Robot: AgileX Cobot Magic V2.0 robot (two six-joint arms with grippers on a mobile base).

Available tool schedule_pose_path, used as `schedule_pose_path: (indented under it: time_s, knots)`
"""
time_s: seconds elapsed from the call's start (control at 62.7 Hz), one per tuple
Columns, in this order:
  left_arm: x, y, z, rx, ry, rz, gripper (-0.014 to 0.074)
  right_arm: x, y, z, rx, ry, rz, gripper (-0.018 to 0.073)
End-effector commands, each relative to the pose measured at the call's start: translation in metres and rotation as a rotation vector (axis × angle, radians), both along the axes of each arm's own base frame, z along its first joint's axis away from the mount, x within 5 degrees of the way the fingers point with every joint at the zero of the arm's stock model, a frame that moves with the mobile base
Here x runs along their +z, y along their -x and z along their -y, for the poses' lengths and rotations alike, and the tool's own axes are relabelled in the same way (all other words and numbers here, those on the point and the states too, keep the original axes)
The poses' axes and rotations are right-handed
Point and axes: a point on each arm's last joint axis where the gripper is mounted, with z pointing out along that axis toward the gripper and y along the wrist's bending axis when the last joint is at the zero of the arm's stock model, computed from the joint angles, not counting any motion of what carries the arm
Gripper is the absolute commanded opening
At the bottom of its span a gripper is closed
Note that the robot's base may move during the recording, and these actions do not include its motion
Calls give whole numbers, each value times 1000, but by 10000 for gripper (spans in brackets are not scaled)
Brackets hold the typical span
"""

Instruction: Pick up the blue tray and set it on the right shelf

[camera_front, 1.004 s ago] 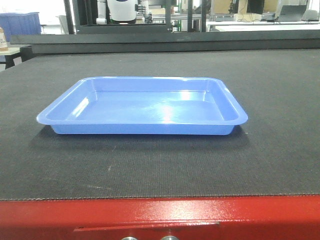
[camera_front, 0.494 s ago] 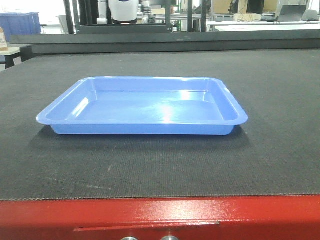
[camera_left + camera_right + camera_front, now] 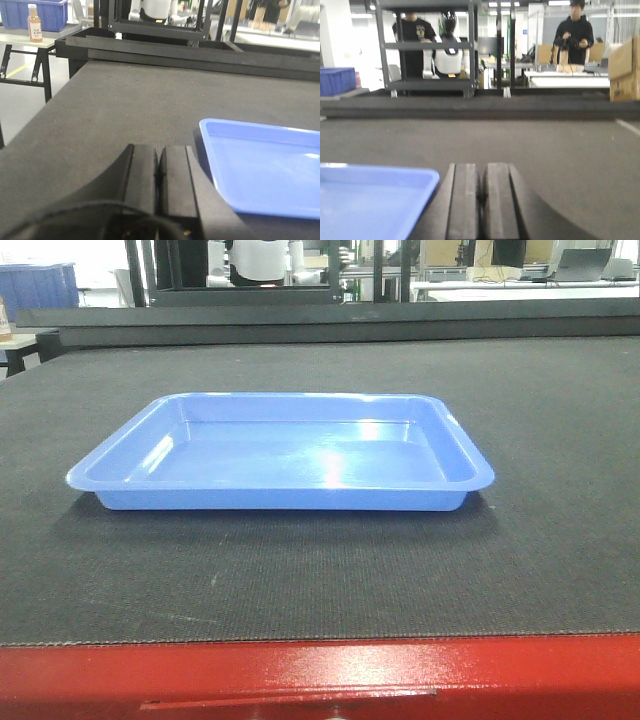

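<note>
Squarely on dark mat (image 3: 300, 570), glossy blue tray (image 3: 280, 455), left hand (image 3: 159, 152) closed, right hand (image 3: 481, 172) closed

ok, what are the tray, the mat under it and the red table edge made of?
The tray looks like moulded plastic, light blue and glossy, with bright highlights on its floor. The mat is dark and matte with a fine ribbed texture: rubber or fabric, cannot tell which. The table edge is painted red with a soft sheen, probably metal.
</note>
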Motion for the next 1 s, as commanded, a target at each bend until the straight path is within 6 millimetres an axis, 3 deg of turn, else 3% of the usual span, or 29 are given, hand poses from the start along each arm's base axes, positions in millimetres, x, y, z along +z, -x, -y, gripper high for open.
schedule_pose_path:
  time_s: [0.0,0.112,0.207,0.398,0.526,0.622,0.765,0.988]
  knots:
    - [40,-8,1,-9,-4,-2,94,39,0,0,1,-4,44,340]
    - [61,-37,3,-9,-11,-104,299,59,-19,-1,0,-2,-7,539]
    - [69,-67,6,-11,-10,-195,413,68,-46,-2,3,2,-98,583]
    - [91,-124,25,-113,-106,-326,419,98,-106,-21,124,26,-370,580]
    - [106,-160,53,-226,-167,-429,419,111,-152,-51,253,79,-554,580]
    - [106,-190,74,-277,-193,-513,419,118,-186,-74,314,112,-649,580]
    - [94,-233,91,-277,-191,-667,419,109,-239,-95,328,111,-819,580]
    - [63,-295,106,-190,-162,-849,419,72,-310,-113,287,39,-1019,580]
